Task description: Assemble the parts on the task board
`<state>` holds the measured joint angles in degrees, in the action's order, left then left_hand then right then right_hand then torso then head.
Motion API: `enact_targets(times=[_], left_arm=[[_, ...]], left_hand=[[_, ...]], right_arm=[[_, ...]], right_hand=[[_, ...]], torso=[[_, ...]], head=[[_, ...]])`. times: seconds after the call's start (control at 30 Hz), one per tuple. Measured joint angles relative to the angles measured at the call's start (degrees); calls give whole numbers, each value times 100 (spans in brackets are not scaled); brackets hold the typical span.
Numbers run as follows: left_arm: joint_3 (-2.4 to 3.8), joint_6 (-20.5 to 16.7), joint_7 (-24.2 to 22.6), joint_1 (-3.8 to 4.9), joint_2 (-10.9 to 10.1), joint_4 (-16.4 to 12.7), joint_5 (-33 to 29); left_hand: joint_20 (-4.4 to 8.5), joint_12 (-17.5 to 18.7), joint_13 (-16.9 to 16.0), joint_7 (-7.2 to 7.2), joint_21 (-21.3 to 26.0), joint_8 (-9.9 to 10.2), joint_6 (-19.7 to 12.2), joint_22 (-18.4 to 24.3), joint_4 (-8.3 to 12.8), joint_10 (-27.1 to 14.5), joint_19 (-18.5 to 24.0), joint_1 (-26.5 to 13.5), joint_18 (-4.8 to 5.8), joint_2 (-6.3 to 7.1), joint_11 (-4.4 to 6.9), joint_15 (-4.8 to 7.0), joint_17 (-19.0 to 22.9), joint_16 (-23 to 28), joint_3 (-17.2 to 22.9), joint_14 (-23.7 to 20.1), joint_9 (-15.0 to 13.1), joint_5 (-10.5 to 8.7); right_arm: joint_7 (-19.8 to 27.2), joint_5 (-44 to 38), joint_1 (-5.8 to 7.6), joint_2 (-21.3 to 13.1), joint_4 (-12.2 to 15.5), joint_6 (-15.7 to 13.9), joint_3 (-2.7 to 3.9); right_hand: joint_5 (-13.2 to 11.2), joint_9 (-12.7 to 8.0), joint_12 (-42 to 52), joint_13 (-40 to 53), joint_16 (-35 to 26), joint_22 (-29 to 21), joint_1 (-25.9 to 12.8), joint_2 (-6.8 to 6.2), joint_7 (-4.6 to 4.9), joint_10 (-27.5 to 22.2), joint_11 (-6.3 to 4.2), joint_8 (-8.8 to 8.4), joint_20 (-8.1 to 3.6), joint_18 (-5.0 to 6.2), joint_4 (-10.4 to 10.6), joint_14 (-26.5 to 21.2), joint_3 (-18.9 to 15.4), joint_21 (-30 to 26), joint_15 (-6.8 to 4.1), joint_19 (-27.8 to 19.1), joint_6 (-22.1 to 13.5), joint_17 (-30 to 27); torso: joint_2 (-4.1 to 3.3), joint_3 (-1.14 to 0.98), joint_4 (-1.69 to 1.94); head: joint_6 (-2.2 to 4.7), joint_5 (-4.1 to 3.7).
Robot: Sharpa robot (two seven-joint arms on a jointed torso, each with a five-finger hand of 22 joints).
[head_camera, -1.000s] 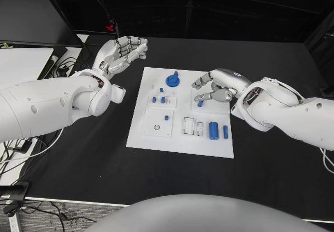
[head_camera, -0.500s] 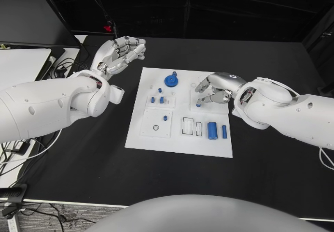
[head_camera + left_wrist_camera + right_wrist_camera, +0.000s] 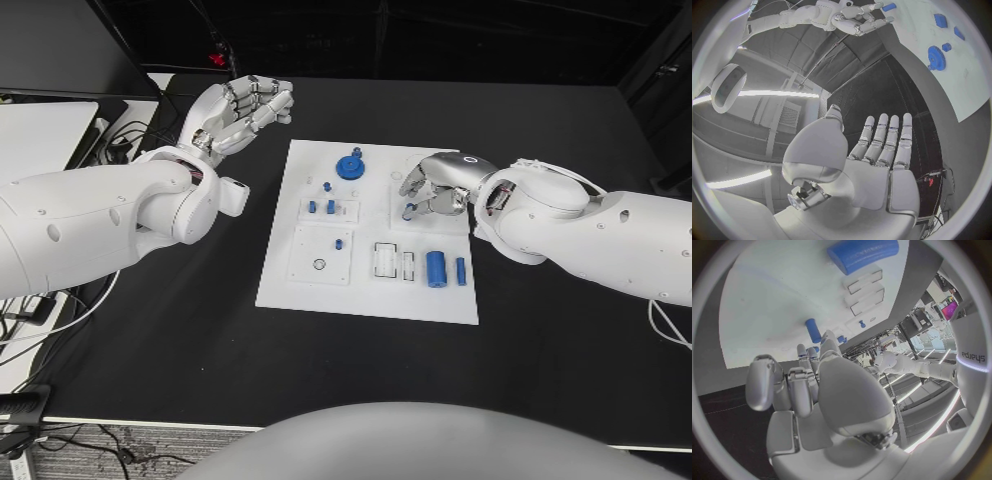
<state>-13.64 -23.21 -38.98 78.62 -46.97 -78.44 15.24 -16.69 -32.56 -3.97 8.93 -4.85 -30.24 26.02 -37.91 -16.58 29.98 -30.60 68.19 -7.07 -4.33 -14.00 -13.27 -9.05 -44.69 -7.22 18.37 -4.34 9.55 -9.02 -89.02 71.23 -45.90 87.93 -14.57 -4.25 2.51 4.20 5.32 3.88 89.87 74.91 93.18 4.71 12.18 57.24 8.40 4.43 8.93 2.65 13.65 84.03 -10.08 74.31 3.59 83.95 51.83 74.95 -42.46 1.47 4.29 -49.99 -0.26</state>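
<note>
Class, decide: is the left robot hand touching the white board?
Apart. In the head view the left robot hand is raised, fingers loosely curled, with bare black table between it and the white board.

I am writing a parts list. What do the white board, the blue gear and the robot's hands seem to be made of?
White board: probably matte plastic; flat, even white, no glare.
Blue gear: likely plastic; uniform solid blue, dull surface, moulded-looking teeth.
Left hand: likely plastic; pale grey, matte.
Right hand: silvery, metal or metal-coloured plastic; soft sheen with highlights. The look cannot settle which.

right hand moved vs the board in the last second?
Yes. The right hand has shifted in over the task board, toward the small blue peg on its right side.
</note>
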Motion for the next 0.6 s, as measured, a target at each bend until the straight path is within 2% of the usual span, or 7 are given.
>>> enact_targets(times=[0.13, 0.3, 0.37, 0.6], left_arm=[[0, -3, 0, 0, -14, 0, 0], [0, -4, 0, 0, -14, 2, 0], [1, -4, 0, 0, -14, 4, 0], [1, -3, 0, 0, -5, 7, 0]], left_hand=[[0, 0, 0, 0, 0, 0, 0, 0, 0, 0, 0, 0, 0, 0, 0, 0, 0, 0, 0, 0, 0, 0], [0, -28, 5, 0, 0, 0, 0, 0, -15, -21, 0, 0, 0, 0, 21, 0, 16, 0, -15, 0, 7, 43], [0, -28, 6, 0, 0, 0, 0, 0, -15, -21, 0, 0, 0, 0, 21, 0, 16, 0, -15, 0, 7, 43], [0, -28, 6, 0, 0, 0, 0, 5, 2, -21, 0, 22, 0, -22, 21, 0, 16, 0, -31, 0, 7, 43]], right_arm=[[-33, -17, -3, 13, -2, 51, 0], [-73, -31, -7, 57, -8, 128, 0], [-82, -33, -7, 70, -8, 153, 0], [-108, -48, -8, 107, -33, 241, 0]], right_hand=[[0, 0, 26, 0, 0, 0, 0, 0, -2, 75, -12, 14, 0, 0, -14, 0, 14, 0, 0, 0, 39, 0], [0, 10, 90, 0, 0, 0, 40, 39, -84, 289, -83, 67, 0, 0, -29, -4, 29, 0, -4, 0, 184, 0], [0, 20, 103, 0, 0, 0, 48, 48, -105, 372, -101, 89, 0, 0, -29, -9, 29, 0, -54, 0, 251, 0], [0, 30, 103, -15, 0, 0, 113, 112, -167, 524, -156, 136, -34, 0, -32, -9, 65, 0, -96, 9, 390, 0]], torso=[[-1, 0, -5], [3, -3, -7], [3, -4, -7], [1, -5, -7]], head=[[-1, 12], [-1, 15], [-1, 15], [5, 12]])
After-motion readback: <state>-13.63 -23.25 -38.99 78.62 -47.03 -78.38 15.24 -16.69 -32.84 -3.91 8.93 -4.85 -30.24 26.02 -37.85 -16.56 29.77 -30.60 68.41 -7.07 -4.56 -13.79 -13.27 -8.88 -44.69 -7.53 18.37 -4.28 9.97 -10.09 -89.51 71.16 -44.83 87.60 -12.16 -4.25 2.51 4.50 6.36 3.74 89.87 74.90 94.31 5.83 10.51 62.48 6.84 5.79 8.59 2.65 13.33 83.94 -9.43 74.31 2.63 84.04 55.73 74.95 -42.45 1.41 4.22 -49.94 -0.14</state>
